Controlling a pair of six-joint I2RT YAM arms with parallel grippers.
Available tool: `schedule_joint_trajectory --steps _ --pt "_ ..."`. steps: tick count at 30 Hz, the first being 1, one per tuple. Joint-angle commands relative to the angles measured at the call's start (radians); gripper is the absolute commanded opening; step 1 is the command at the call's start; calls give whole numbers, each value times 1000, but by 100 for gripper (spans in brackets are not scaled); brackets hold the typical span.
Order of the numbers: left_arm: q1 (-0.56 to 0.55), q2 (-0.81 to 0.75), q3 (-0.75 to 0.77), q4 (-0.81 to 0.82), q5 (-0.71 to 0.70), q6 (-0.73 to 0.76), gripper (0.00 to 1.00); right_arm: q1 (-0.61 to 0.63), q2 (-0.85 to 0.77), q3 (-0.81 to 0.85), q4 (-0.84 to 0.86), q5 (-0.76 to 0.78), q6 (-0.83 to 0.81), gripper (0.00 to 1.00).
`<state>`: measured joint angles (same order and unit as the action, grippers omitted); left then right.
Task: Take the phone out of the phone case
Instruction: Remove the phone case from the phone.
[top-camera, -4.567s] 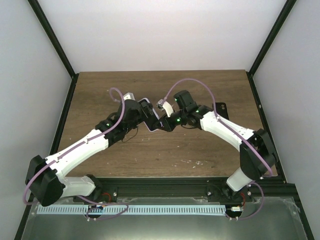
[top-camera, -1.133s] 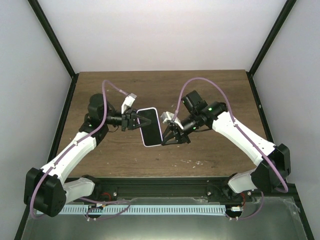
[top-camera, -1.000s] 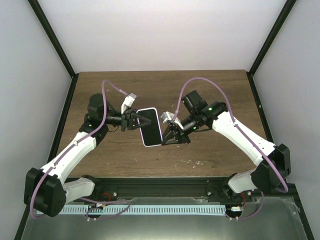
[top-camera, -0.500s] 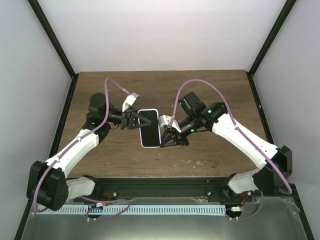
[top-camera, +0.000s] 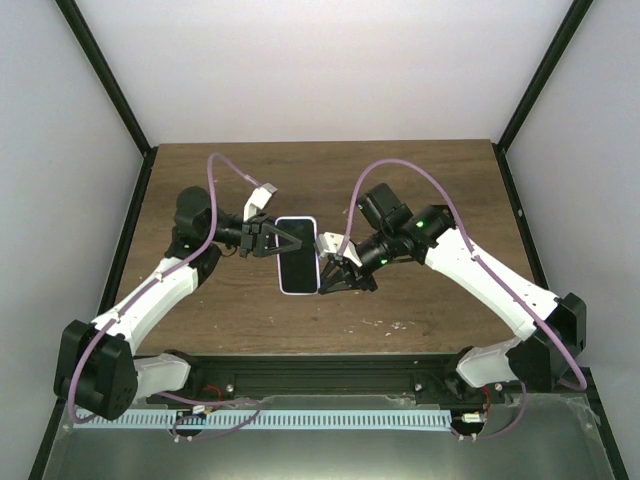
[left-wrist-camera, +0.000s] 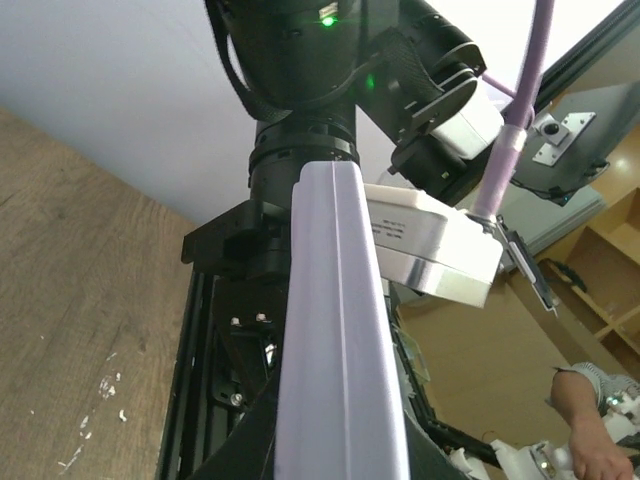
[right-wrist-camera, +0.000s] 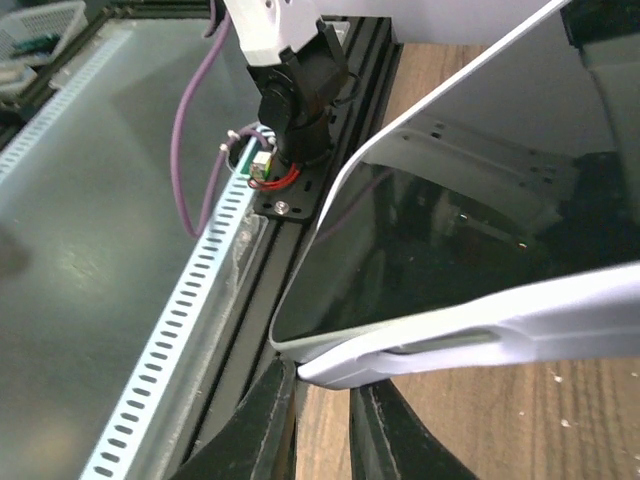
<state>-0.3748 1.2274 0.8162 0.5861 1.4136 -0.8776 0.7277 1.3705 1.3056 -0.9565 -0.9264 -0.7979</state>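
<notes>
Lilac phone case — phone inside — clamped by left gripper and right gripper; contact mostly hidden.

**Lighting and picture quality**

Overhead view: lit brightly and evenly from above. Sharp from edge to edge. Slightly washed out on the white walls. Only faint, soft-edged shadows under the arms on the wooden table.

Left wrist view: lit well, with overexposure to plain white at the top right corner. Soft and out of focus on the phone case, close to the lens. Sharper on the parts behind it.

Right wrist view: mirror reflections and pale glare across the black glass of the phone. Dull, hazy sheen on the metal sheet at the left. Blurred along the bottom edge.
</notes>
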Motion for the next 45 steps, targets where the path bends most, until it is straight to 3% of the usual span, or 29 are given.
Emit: schedule_joint_trajectory --steps 1,12,18,21,32,38,45 --pt "-17 0 12 31 -59 -121 0 16 13 41 81 187 -103 8" --pt "-55 12 3 7 -54 -104 0 15 34 35 148 249 -75 4" --pt "-58 3 -6 -9 -58 -84 0 -71 84 75 283 171 154 5" --pt "-61 5 -8 -30 -61 -64 0 -121 89 70 394 127 284 14" --pt "-105 15 -7 -116 -76 9 0 -151 117 75 553 140 487 28" --pt "-116 21 -19 -155 -89 51 0 -210 122 96 578 -93 549 51" --pt "-145 57 -17 -198 -107 101 0 -214 138 94 609 -277 580 53"
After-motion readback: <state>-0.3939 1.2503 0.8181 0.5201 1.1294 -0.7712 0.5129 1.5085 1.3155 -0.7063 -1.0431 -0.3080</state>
